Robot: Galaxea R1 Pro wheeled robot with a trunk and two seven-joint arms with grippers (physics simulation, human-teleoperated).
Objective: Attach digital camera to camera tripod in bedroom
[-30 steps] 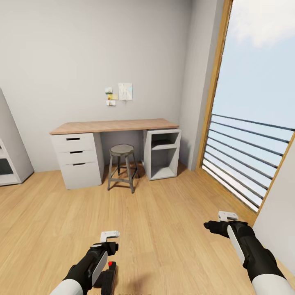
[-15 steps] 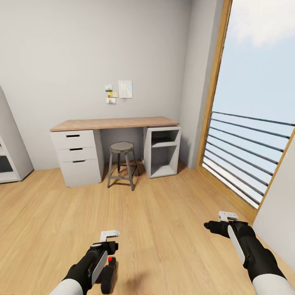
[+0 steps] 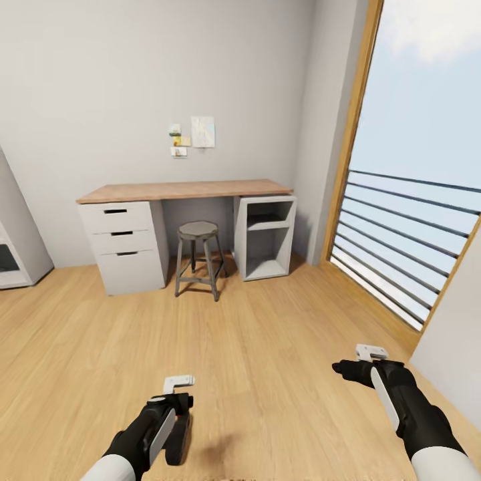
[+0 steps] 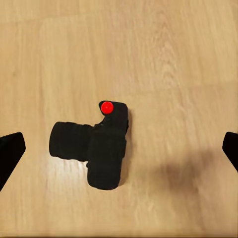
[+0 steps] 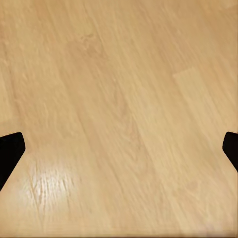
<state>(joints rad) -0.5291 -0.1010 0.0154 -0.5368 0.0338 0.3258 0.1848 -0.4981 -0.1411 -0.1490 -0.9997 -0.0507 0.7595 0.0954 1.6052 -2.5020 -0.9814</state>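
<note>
Two pale grey plaster walls [image 3: 133,80] meet at a corner beside a tall wood-framed window [image 3: 414,187] crossed by dark horizontal rails, and light wood plank flooring [image 3: 267,347] runs smooth and faintly glossy underneath. Against the far wall stands a wood-topped grey desk [image 3: 184,190], with three drawers on one side and an open cubby on the other. Between those sits a round metal stool [image 3: 198,257] on thin splayed legs. Small paper notes [image 3: 194,137] are pinned above the desktop. A grey cabinet edge [image 3: 17,247] shows by the left wall.

Low in the head view, the left gripper [image 3: 179,383] hangs over the small black compact digital camera [image 3: 178,437], which the forearm partly hides. The left wrist view shows the camera [image 4: 96,148] whole: a matte boxy body with a stubby cylindrical lens and a bright red dot, lying on the planks between the spread, unclenched fingertips [image 4: 10,153], touching neither. The right gripper [image 3: 371,351] hovers well apart over bare floor, its dark fingertips [image 5: 9,151] likewise spread wide and empty.
</note>
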